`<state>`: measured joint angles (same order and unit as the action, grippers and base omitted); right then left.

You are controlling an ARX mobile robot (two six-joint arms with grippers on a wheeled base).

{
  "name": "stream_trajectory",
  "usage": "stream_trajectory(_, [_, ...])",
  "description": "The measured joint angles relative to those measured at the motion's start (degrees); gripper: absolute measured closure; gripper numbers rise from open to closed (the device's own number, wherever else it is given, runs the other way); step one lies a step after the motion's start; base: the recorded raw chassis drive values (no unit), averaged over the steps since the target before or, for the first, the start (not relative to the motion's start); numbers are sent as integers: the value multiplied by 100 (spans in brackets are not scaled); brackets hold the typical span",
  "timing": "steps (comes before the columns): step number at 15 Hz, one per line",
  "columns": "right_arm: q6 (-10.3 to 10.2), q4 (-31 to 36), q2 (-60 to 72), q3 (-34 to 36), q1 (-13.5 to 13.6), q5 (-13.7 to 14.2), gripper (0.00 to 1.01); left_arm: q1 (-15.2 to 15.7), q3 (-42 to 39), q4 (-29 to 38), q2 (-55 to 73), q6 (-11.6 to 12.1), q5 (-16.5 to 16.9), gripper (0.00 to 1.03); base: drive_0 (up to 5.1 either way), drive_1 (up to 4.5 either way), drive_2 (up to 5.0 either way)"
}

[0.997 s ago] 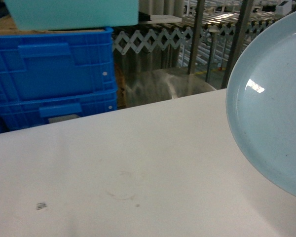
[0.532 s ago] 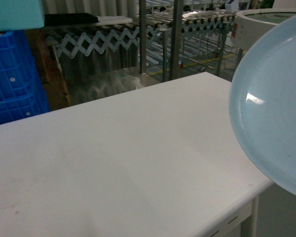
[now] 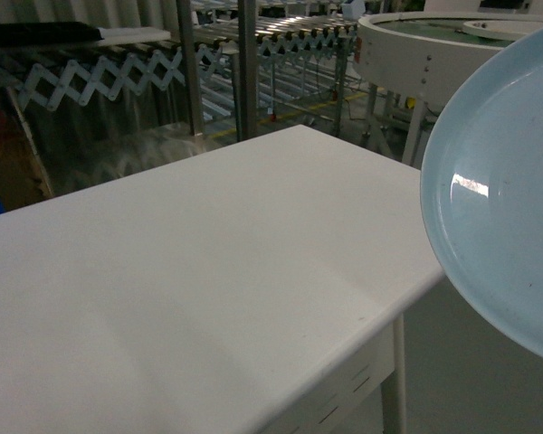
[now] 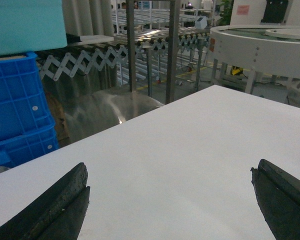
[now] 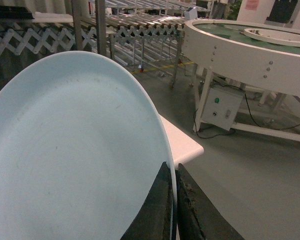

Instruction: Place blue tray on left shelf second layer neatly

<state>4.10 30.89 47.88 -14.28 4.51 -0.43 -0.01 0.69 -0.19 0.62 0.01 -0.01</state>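
Panning right past the crates, I hold the tray (image 5: 75, 155) pinched in the right gripper (image 5: 172, 200); left gripper (image 4: 170, 200) wide; shelf unseen.

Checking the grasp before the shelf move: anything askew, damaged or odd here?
Nothing damaged or spilled. The blue tray is carried steeply tilted, pinched at its rim by the right gripper, with only small dark specks on its face. The left gripper is open over the white table.

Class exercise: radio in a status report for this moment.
Left gripper open, empty. Right gripper shut on blue tray, held off the white table. Shelf not in view.
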Motion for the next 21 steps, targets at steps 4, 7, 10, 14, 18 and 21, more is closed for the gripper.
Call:
stream_trajectory(4, [0, 17, -2, 0, 15, -37, 99, -2, 0, -17, 0, 0, -17, 5, -143, -143, -143])
stream_trajectory(7, [0, 4, -2, 2, 13, -22, 99, -2, 0, -22, 0, 0, -13, 5, -143, -143, -143])
stream_trajectory(10, [0, -2, 2, 2, 13, -24, 99, -4, 0, -7, 0, 0, -15, 5, -143, -143, -143])
stream_trajectory(14, [0, -2, 0, 2, 13, -22, 99, -4, 0, -11, 0, 0, 0, 5, 156, -107, -489])
stream_trajectory(18, [0, 4, -4, 2, 13, -20, 99, -4, 0, -4, 0, 0, -2, 5, 253, -97, -606])
stream_trajectory(21, [0, 4, 0, 2, 13, -20, 99, -4, 0, -26, 0, 0, 0, 5, 255, -93, -605])
